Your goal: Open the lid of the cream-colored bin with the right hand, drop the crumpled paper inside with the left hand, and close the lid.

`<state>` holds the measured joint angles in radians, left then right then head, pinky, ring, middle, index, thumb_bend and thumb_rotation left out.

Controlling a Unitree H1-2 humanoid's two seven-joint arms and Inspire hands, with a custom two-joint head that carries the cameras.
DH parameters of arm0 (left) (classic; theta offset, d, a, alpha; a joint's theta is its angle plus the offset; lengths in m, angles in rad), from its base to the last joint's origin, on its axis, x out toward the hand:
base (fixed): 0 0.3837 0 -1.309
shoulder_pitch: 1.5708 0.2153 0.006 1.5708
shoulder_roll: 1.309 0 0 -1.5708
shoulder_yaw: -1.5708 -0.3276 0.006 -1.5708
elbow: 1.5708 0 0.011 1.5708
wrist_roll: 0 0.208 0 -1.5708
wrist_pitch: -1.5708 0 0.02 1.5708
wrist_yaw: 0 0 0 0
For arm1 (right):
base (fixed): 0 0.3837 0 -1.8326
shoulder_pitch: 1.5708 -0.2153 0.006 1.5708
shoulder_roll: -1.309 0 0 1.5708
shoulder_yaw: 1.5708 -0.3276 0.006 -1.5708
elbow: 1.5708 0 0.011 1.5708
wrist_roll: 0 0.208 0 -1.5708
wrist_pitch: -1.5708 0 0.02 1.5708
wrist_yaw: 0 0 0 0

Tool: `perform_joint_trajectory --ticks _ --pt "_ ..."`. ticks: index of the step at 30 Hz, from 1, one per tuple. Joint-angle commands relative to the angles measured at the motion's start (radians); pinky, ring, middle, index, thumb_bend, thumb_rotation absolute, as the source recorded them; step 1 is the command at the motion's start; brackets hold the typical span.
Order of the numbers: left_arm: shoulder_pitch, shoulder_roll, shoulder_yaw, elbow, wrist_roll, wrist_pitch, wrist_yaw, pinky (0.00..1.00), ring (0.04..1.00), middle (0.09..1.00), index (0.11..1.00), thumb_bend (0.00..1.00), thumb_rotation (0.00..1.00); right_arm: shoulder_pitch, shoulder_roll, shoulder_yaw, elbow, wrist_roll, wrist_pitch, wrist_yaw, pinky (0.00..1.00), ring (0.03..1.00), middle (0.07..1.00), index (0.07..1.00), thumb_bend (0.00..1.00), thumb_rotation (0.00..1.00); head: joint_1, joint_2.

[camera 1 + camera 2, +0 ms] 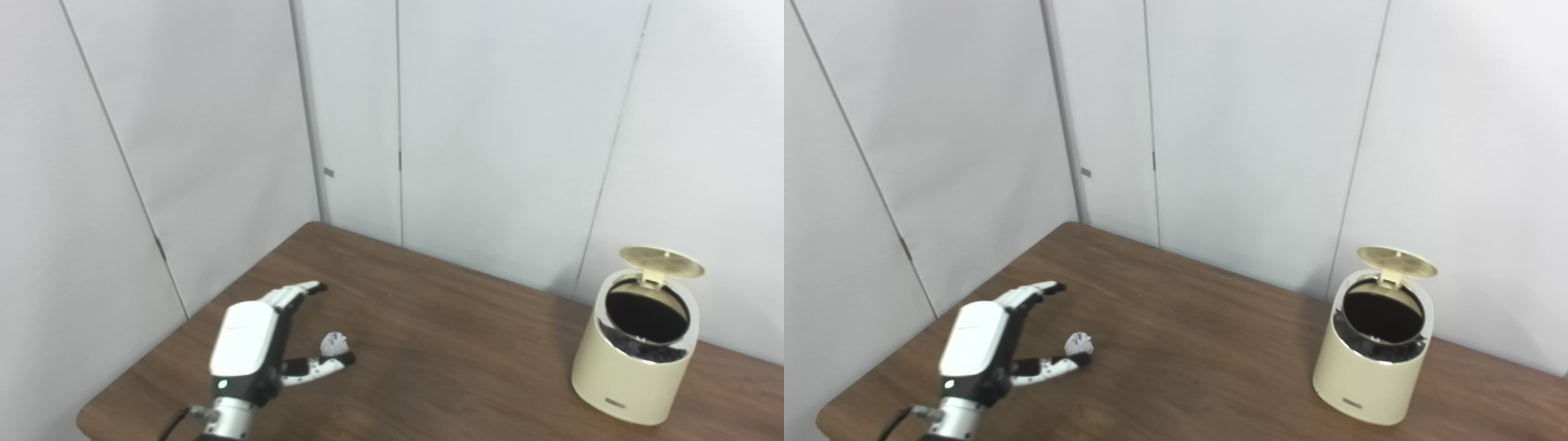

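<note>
The cream-colored bin (631,380) stands on the right part of the table, its round lid (661,261) flipped up at the back and the dark inside showing. A small white crumpled paper (334,343) lies on the left part of the wooden table (465,355). My left hand (263,343) hovers just left of the paper, open, with the fingers (300,292) stretched out behind it and the thumb (318,367) reaching in front of it. The paper sits between fingers and thumb without being held. My right hand is out of view.
White wall panels (490,135) close in the table at the back and left. The table's left corner edge (82,419) lies close under my left wrist. Bare wood stretches between the paper and the bin.
</note>
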<state>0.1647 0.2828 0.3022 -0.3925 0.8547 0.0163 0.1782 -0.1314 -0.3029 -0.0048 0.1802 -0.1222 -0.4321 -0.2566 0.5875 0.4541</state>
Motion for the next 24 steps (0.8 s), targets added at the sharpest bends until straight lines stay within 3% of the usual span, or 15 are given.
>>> perform_joint_trajectory --ticks 1,5,12,20,24 --pt "-0.017 0.017 -0.005 -0.007 0.012 0.004 0.012 0.57 0.695 0.752 0.777 1.00 0.44 0.047 -0.064 -0.015 0.078 -0.026 -0.038 -0.006 0.66 0.790 0.796 0.768 0.44 0.95 0.006 -0.003" --pt "-0.034 0.025 -0.021 0.039 0.010 0.004 0.030 0.58 0.704 0.748 0.769 1.00 0.43 0.045 -0.064 -0.016 0.083 -0.019 -0.038 -0.004 0.66 0.788 0.793 0.766 0.45 0.96 0.011 -0.003" --pt "-0.071 0.025 -0.028 0.083 -0.063 0.061 -0.023 0.60 0.707 0.763 0.779 1.00 0.44 0.041 -0.064 -0.016 0.091 -0.018 -0.038 -0.007 0.65 0.783 0.787 0.754 0.44 0.94 0.014 -0.004" --pt "-0.093 0.050 -0.032 0.139 -0.095 0.100 -0.034 0.61 0.706 0.744 0.752 1.00 0.41 0.041 -0.065 -0.012 0.089 -0.019 -0.038 -0.009 0.65 0.786 0.792 0.761 0.46 0.95 0.016 -0.006" --pt "-0.094 0.066 -0.034 0.171 -0.090 0.116 -0.032 0.62 0.709 0.744 0.755 1.00 0.44 0.040 -0.065 -0.016 0.092 -0.008 -0.038 0.001 0.65 0.785 0.790 0.760 0.47 0.94 0.017 -0.008"
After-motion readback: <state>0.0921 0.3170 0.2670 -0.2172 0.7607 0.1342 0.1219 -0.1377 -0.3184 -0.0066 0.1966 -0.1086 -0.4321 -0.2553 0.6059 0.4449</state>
